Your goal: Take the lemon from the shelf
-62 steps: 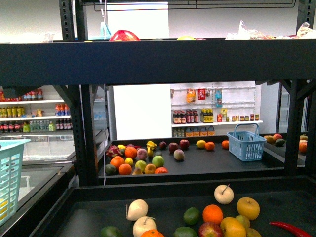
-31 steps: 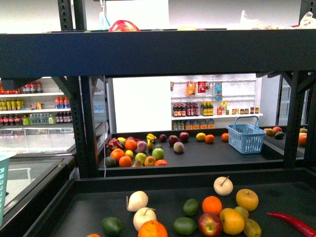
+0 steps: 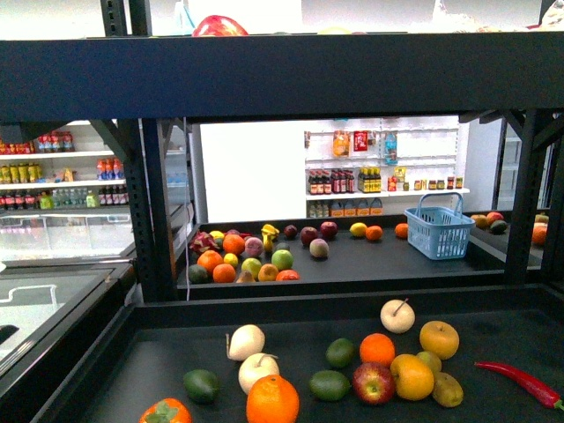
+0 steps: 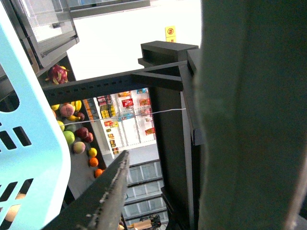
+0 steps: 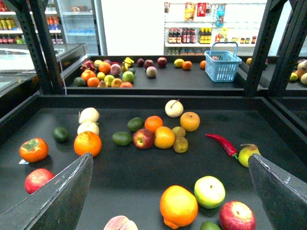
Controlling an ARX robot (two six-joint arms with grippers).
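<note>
The lemon (image 3: 412,377) is lying on the near black tier of the shelf (image 3: 291,88), towards its front right in the front view. It is touching a red apple (image 3: 374,382) on its left, with an orange (image 3: 377,349) just behind it and a golden apple-shaped fruit (image 3: 439,338) behind it to the right. A red chilli (image 3: 520,383) is lying well apart to the right.

In the right wrist view, the right gripper (image 5: 170,157) is hovering over this tier, jaws spread wide and gripping nothing; the lemon (image 5: 164,137) is sitting ahead of it.

The left gripper (image 4: 158,191) is showing one dark finger (image 4: 112,191) beside a light blue basket (image 4: 29,143); its opening cannot be judged.
</note>
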